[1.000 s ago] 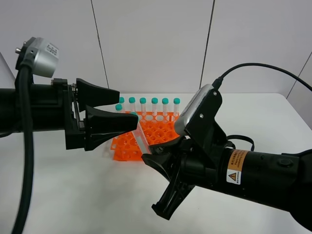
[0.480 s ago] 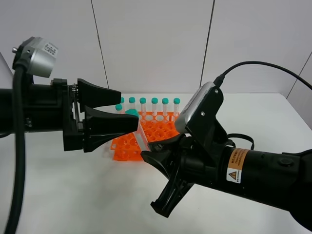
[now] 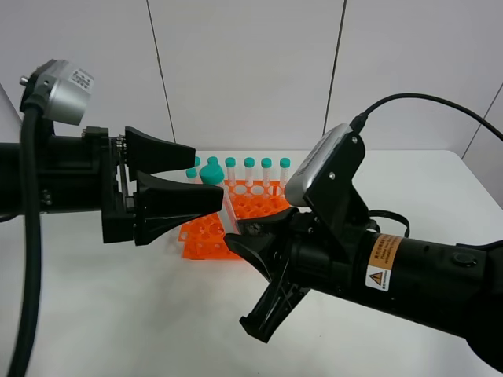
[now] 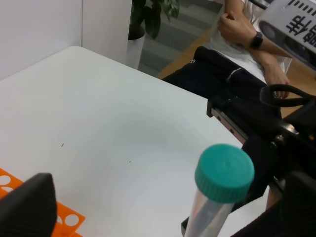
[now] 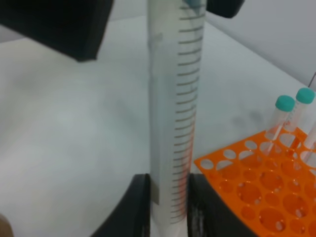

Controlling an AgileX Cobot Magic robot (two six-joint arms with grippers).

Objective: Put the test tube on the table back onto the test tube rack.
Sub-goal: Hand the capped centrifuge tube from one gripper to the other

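Slightly tilted test tube (image 5: 173,98), clear, graduated, teal cap (image 4: 224,173), in right tool (image 5: 170,190)

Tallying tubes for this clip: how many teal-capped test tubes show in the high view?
8: one test tube in the right end effector, six tubes along the rack's far side, one in front of them at the left end; more may be hidden.

Left gripper (image 3: 207,173) gap: slim clear plastic tube (image 5: 170,123), teal screw cap, between the fingertips.
Past fingertips: bright orange holed plastic rack (image 3: 206,236); rear row filled, front holes free.
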